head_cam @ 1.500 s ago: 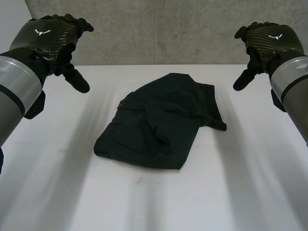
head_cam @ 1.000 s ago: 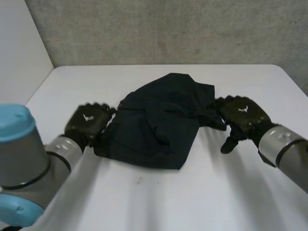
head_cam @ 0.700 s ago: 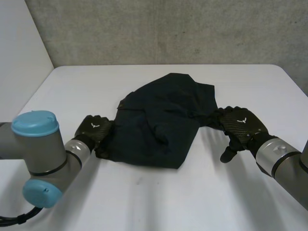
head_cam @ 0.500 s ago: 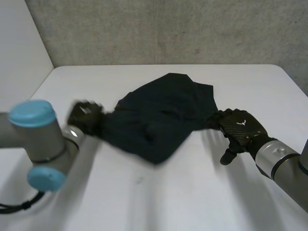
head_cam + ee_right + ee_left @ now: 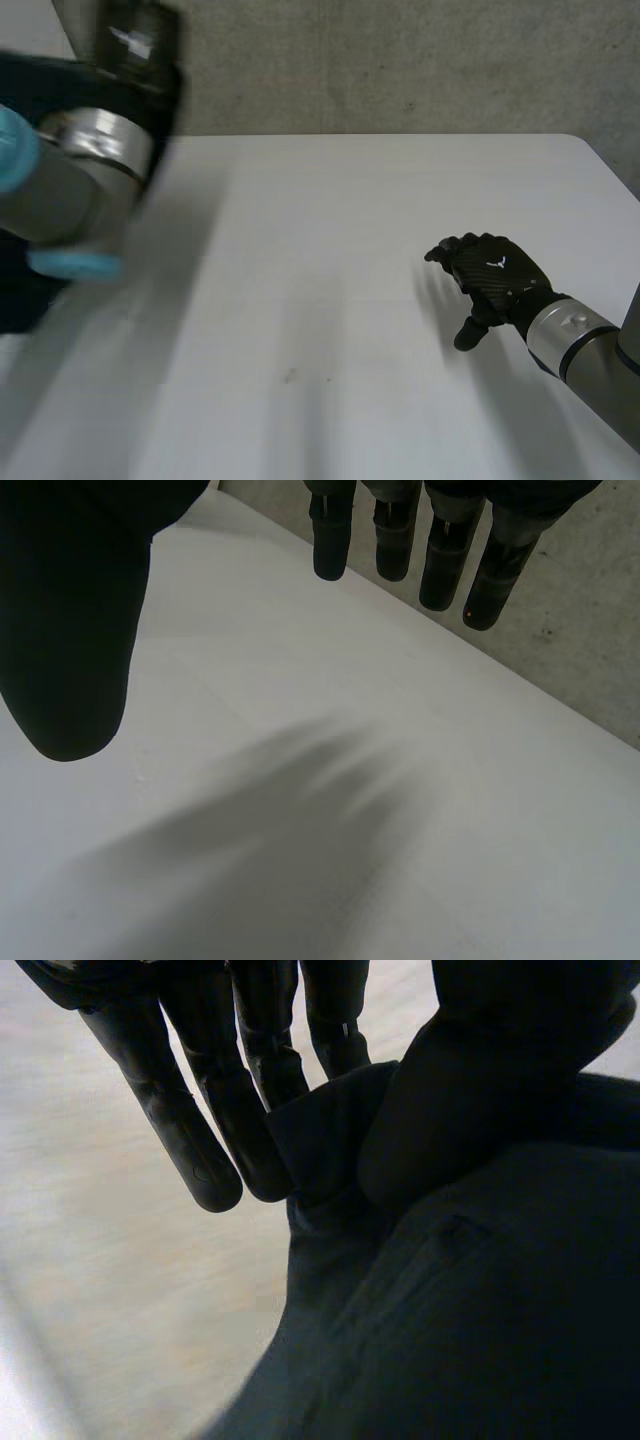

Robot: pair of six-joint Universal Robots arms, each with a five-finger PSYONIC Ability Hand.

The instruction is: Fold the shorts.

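Black fabric shorts point(image 5: 480, 1310) hang from the robot's black left hand point(image 5: 480, 1090), which pinches a folded edge of the cloth between its thumb and its straight fingers point(image 5: 170, 1110); a seam or pocket line runs across the fabric just below that pinch. From the head view we see this hand raised high above the far left corner of the white table point(image 5: 330, 250), so the garment is off the tabletop and dangling at that side. The black right hand point(image 5: 490, 280) hovers low over the table's right half with its fingers relaxed and apart, holding nothing.

We judge this to be a lift meant to let the shorts fall open before they are laid flat. To do it well, we would want a firm pinch on that edge so the cloth cannot slip, and a lowering slow enough that the free end lands first and the rest follows without bunching. The empty hand could then take the opposite corner of the same edge and draw it taut before any fold.
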